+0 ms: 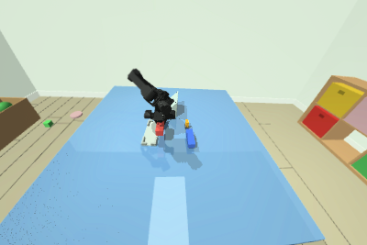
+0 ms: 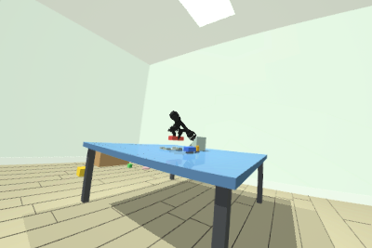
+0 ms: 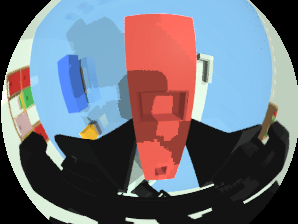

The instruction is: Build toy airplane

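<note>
My gripper (image 1: pixel 161 121) (image 2: pixel 176 136) (image 3: pixel 158 117) is shut on the red fuselage (image 1: pixel 160 130) (image 2: pixel 176 138) (image 3: pixel 160 45). It holds the fuselage level, raised above the table, with its large socket and smaller tail socket facing the wrist camera. The pale jig cradle (image 1: pixel 149 136) (image 2: pixel 175 149) (image 3: pixel 201 95) lies on the table below, partly hidden behind the fuselage in the wrist view. The blue wing (image 1: pixel 190 139) (image 2: pixel 190 149) (image 3: pixel 72 85) lies on the table, to the right of the cradle in the top view. The orange-yellow tail fin (image 1: pixel 187 123) (image 2: pixel 197 148) (image 3: pixel 90 132) stands near one end of the wing.
A pale grey upright panel (image 1: pixel 174 102) (image 2: pixel 201 143) stands behind the parts, near the arm. The blue table (image 1: pixel 229 190) (image 2: pixel 153 151) bears everything. A shelf with coloured bins (image 1: pixel 332 80) and a brown box (image 1: pixel 23 118) are off the table.
</note>
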You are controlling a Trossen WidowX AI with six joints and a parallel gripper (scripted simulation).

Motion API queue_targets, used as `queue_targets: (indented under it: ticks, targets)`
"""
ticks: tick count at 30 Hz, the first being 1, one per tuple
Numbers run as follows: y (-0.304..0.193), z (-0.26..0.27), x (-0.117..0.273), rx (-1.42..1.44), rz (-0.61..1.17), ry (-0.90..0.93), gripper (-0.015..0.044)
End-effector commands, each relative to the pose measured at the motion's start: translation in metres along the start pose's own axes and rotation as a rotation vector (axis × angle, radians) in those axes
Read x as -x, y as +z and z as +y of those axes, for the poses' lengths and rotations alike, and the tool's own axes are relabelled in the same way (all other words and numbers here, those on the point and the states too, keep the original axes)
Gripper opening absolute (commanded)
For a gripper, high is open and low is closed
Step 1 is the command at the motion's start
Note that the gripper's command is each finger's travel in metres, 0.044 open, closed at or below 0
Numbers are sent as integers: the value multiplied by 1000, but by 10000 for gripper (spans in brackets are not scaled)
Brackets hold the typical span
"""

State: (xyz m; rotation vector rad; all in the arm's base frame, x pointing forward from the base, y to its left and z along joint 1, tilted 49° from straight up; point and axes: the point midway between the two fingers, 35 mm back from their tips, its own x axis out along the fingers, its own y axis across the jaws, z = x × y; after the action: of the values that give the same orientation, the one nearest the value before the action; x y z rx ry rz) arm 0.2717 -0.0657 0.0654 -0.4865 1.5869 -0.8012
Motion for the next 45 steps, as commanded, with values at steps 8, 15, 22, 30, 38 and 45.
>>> queue_targets:
  ticks: [8, 15, 22, 30, 38, 45]
  targets:
    - [-5, -33, -12, 16, -11, -8, 0]
    - [-11, -53, -21, 26, -7, -19, 0]
    - [-16, -65, -27, 32, -4, -28, 0]
    - [-16, -65, -27, 32, -4, -28, 195]
    - [-16, -65, -27, 32, -4, -28, 195]
    - [-16, -65, -27, 32, -4, -28, 195]
